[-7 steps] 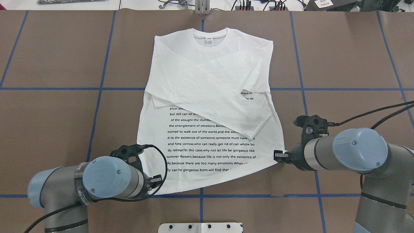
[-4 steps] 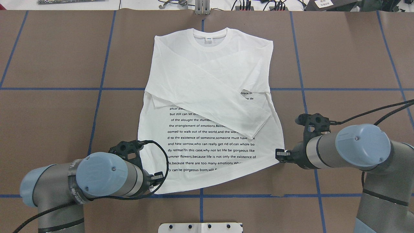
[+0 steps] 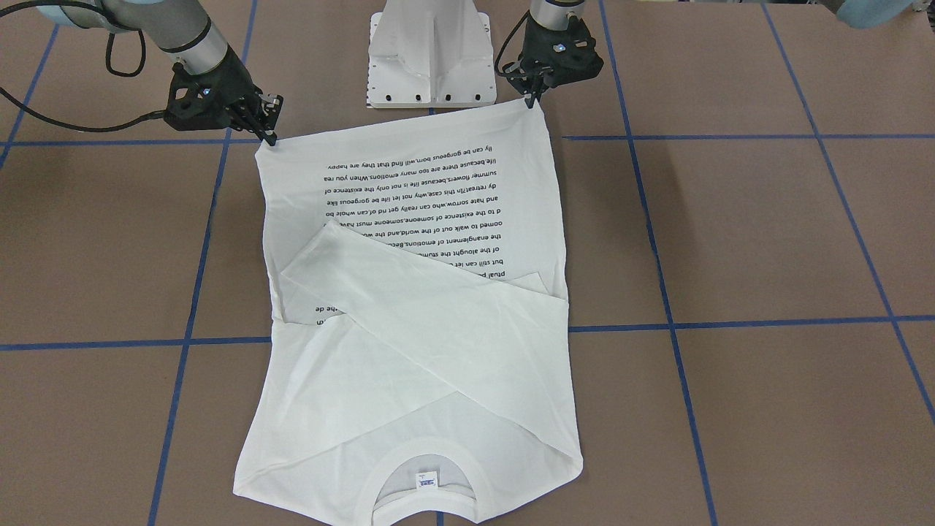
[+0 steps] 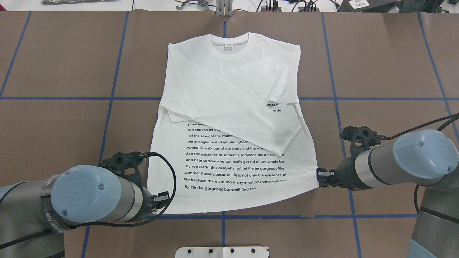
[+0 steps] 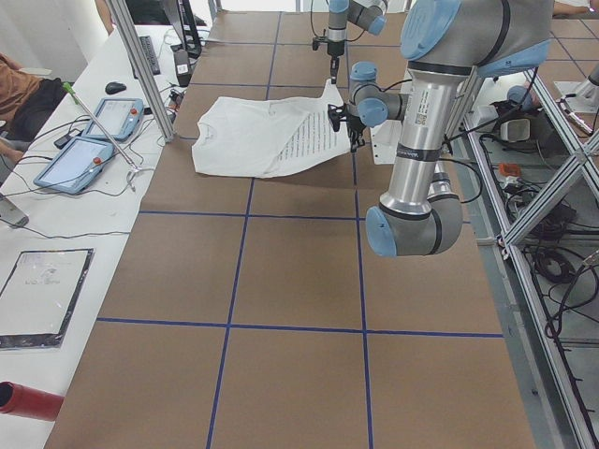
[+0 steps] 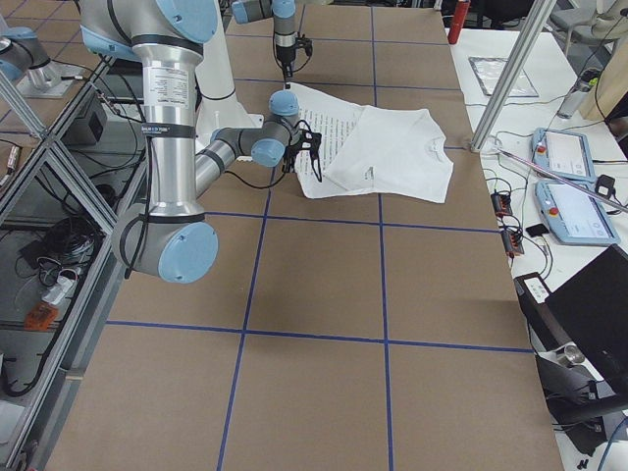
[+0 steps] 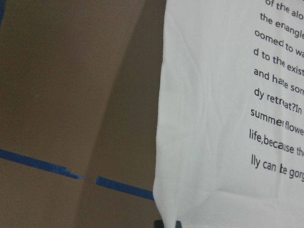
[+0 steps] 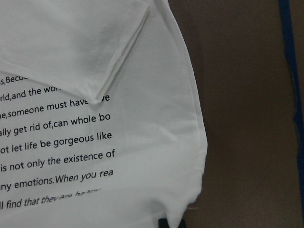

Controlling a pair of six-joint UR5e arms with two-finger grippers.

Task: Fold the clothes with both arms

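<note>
Since a second earlier, the left gripper [image 4: 162, 198] and right gripper [image 4: 321, 176] had risen and drawn slightly apart, stretching the hem of the white T-shirt [image 4: 229, 89] wider. Each pair of jaws was clamped on a bottom corner of the hem. The shirt lay print-side up mid-table [image 4: 376, 64], collar [image 4: 229, 40] farthest from the robot. Both sleeves were folded crosswise over the chest, partly covering the black printed text [image 4: 233, 161].

Left gripper [image 3: 535, 101] and right gripper [image 3: 268, 136] apparently pinch T-shirt [image 3: 438, 351] hem corners
</note>
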